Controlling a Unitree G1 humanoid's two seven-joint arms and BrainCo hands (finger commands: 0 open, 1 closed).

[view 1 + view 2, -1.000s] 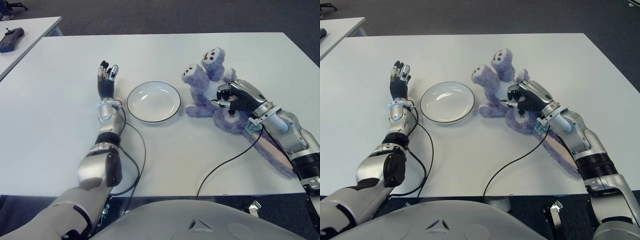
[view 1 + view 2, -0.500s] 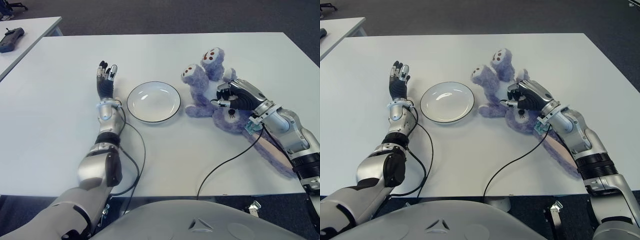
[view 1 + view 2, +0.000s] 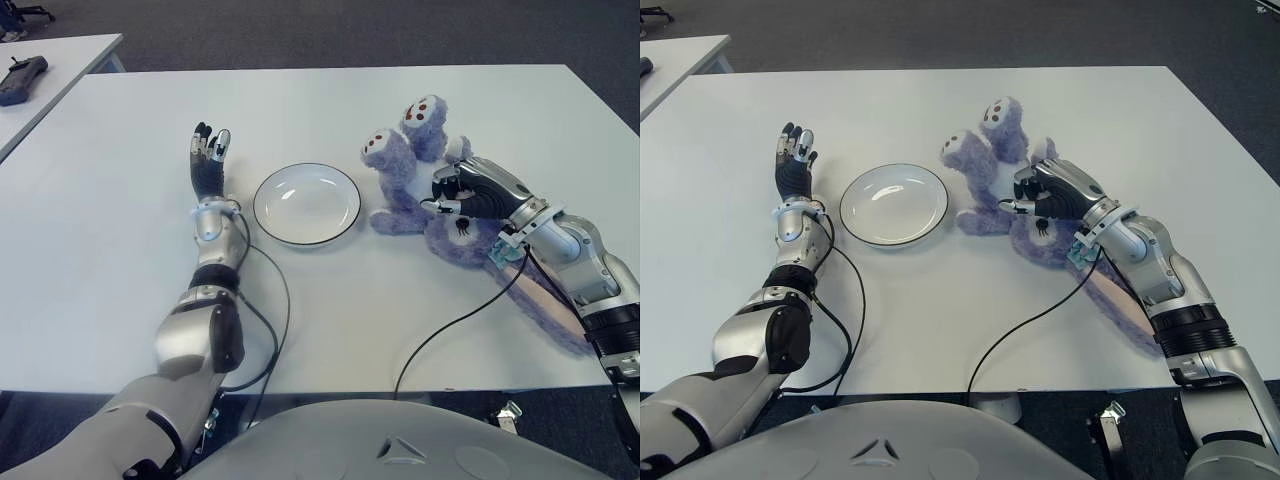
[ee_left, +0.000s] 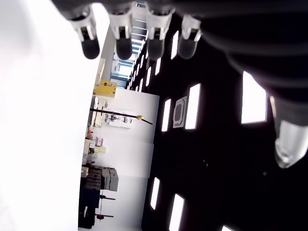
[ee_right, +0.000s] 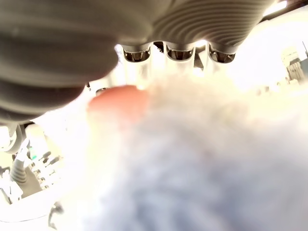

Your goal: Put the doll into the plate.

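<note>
We see the purple plush doll [image 3: 420, 185] lying on the white tabletop [image 3: 400, 300], toward its right edge and just beside the white plate [image 3: 306, 203], which sits near the middle of the tabletop with nothing in it. The doll's two feet point toward the far edge, and a long ear trails back toward the near right corner under our right forearm.

Our right robot hand [image 3: 468, 192] is on the doll's middle, fingers [image 3: 445, 205] curled into the plush and clasping it; in the right wrist view the fingertips [image 5: 178, 53] press straight into the fur. The doll touches the tabletop and is outside the plate.

Our left robot hand [image 3: 208, 160] shows on the other side of the plate, toward the left edge, with its fingers [image 4: 120, 36] stretched out straight and holding nothing.
</note>
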